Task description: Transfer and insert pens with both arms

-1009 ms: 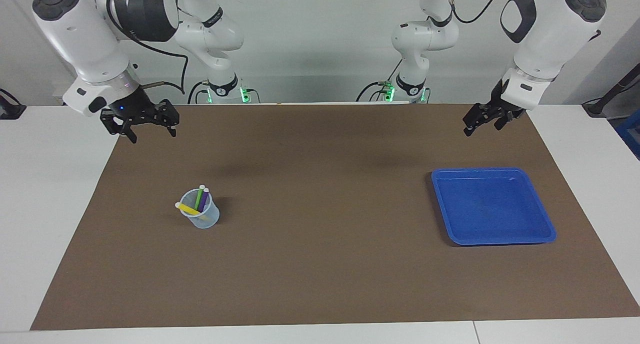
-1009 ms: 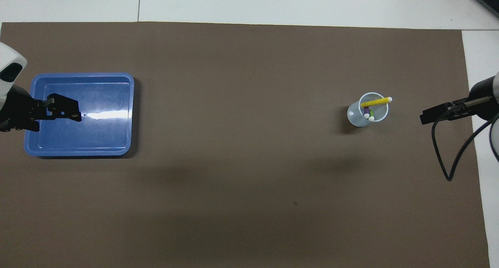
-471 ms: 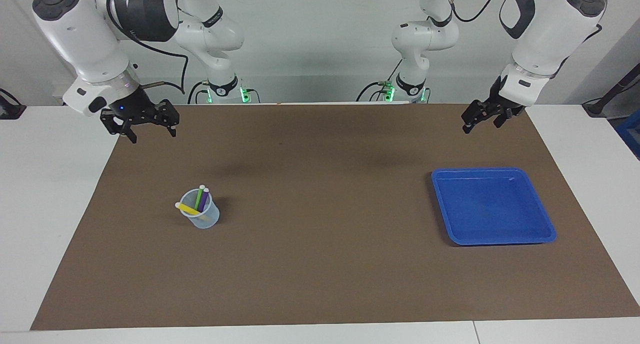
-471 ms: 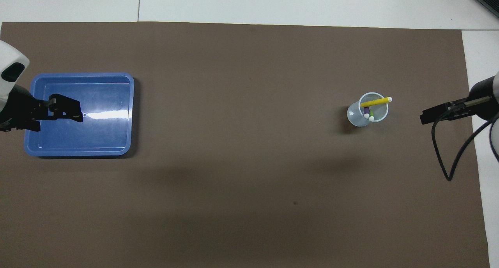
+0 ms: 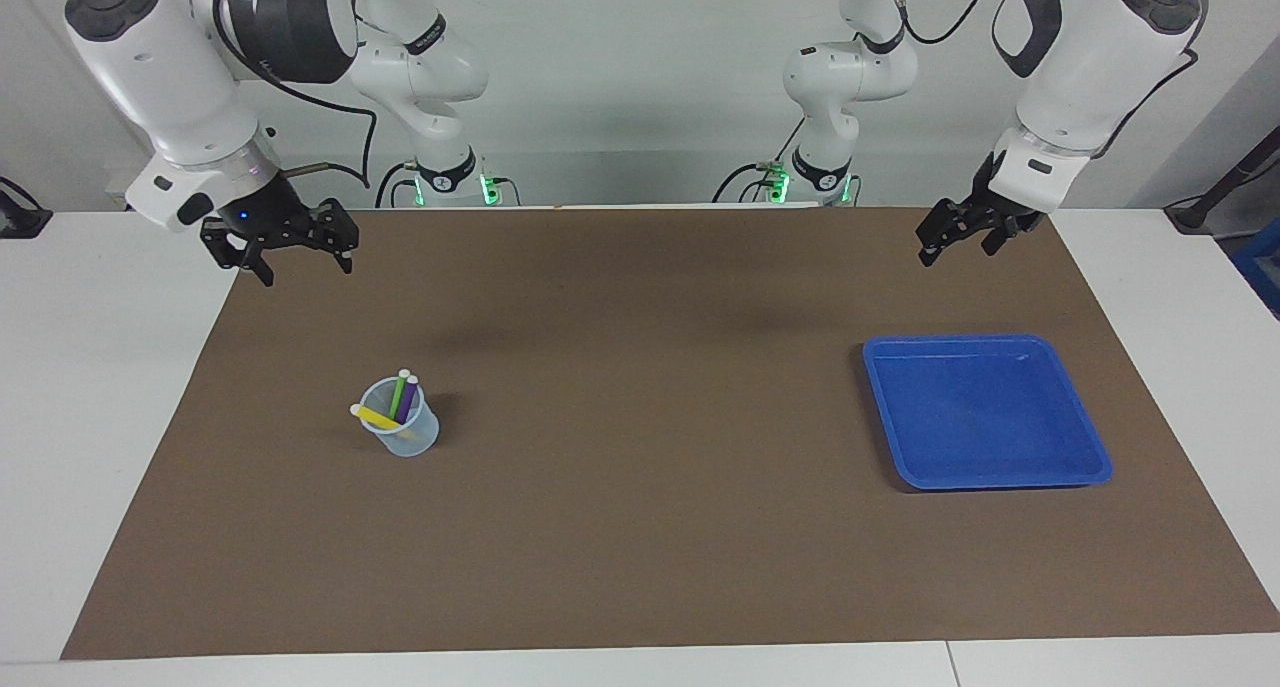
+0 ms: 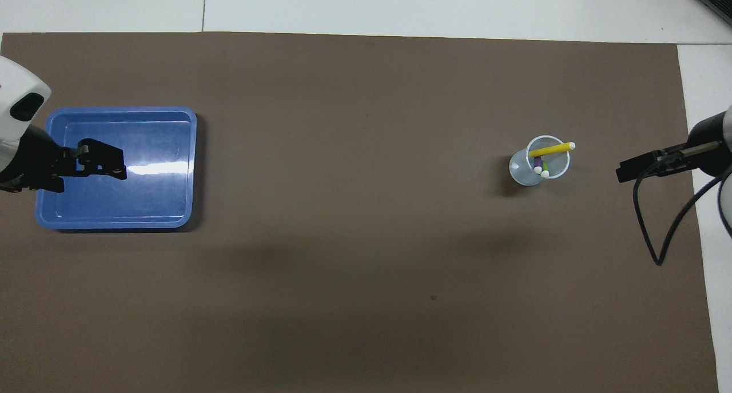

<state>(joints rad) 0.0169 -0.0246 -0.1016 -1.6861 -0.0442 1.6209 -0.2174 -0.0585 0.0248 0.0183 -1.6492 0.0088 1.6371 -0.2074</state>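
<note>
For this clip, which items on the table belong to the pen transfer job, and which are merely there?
Part of the job:
- green pen, purple pen and yellow pen, all in the clear cup
- blue tray, with nothing in it
- left gripper and right gripper, both open, raised

Just there:
- brown mat
- cables at the arm bases

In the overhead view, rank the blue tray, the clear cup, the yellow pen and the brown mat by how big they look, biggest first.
1. Brown mat, covering most of the table.
2. Blue tray.
3. Clear cup.
4. Yellow pen, lying slantwise across the cup's rim; it looks about as long as the cup is wide, but far slimmer.
</note>
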